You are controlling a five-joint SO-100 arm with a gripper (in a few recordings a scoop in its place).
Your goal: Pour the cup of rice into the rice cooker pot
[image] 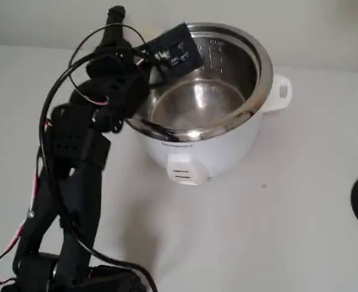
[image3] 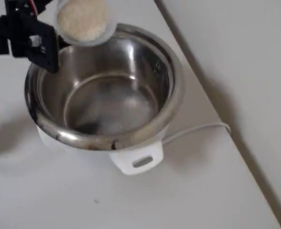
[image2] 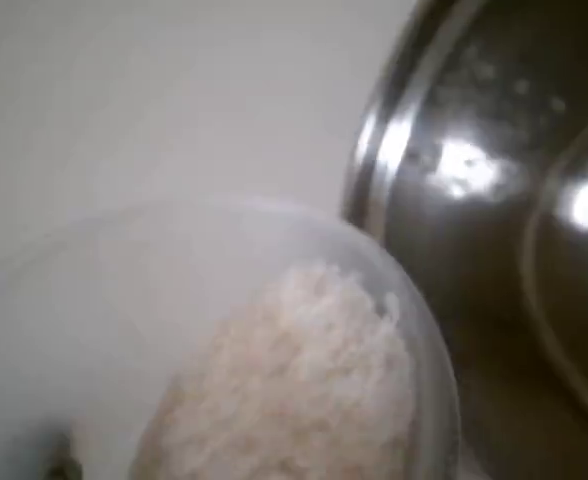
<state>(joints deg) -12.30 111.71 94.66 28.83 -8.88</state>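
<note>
While the rice [image2: 304,390] sits heaped inside the cup [image2: 224,300], close under the wrist camera, the cup's mouth is tipped toward the rice cooker pot [image2: 494,200], whose bright steel rim curves just beyond it. Seen from overhead, the cup [image3: 84,21] hangs at the pot's upper-left edge, its grains [image3: 82,20] pale and apparently all still within it, while the pot [image3: 107,90] below looks bare of rice. The black end effector [image3: 40,40] is beside the cup and evidently carries it, though how its fingers close around the plastic cannot be made out in any view. In the fixed view the arm [image: 87,140] leans in from the left over the pot [image: 197,91], which sits in the white cooker body [image: 203,152] on the pale desk [image: 301,231].

The pour appears to be just starting. Doing it well likely means bringing the cup's lip further inside the rim before tilting more, then rolling the wrist slowly so the grains slide out in a stream rather than a clump. A lip left over the rim risks scattering rice onto the desk.
</note>
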